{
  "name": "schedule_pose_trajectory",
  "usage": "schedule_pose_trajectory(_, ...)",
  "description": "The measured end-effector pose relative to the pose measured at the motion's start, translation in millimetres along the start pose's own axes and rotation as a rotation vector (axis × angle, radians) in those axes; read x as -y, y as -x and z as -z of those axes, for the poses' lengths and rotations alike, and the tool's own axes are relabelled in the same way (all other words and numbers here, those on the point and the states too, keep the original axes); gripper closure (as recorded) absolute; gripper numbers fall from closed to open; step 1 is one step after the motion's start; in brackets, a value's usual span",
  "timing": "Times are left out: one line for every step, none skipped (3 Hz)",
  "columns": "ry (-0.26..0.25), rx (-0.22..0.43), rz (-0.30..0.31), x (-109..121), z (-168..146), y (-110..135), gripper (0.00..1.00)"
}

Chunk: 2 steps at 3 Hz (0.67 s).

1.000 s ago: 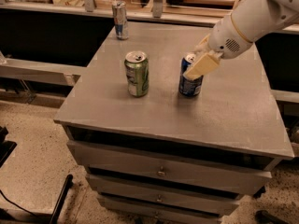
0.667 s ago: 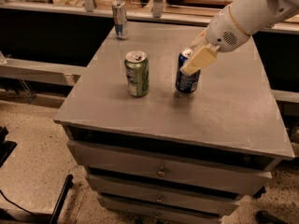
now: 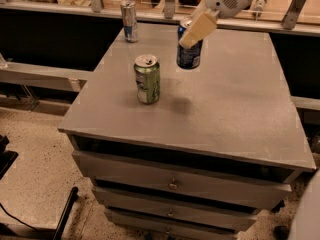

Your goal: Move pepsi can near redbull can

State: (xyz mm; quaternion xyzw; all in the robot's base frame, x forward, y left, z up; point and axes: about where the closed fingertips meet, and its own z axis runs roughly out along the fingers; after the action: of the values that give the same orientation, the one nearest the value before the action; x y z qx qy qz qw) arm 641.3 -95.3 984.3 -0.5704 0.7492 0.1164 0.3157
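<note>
We see the gripper (image 3: 194, 33) clamping the pepsi can (image 3: 189, 55) above the table (image 3: 240, 94) (redbull can (image 3: 129, 20) at the far-left corner).

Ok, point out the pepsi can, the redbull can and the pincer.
pepsi can (image 3: 190, 58): camera view, lower blue body.
redbull can (image 3: 130, 23): camera view, middle of its side.
pincer (image 3: 190, 35): camera view, between its fingertips, clamped on the pepsi can above the table (image 3: 240, 94).

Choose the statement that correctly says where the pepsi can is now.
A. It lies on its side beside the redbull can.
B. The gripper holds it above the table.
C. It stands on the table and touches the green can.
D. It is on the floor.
B: the gripper is shut on the pepsi can, and the can's shadow lies apart from it on the table.
</note>
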Motion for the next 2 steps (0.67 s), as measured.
schedule_pose_trajectory(-0.044,0.013,-0.005,29,-24,31,1.00)
schedule_pose_trajectory(-0.112,0.039,-0.036,56,-56,51,1.00)
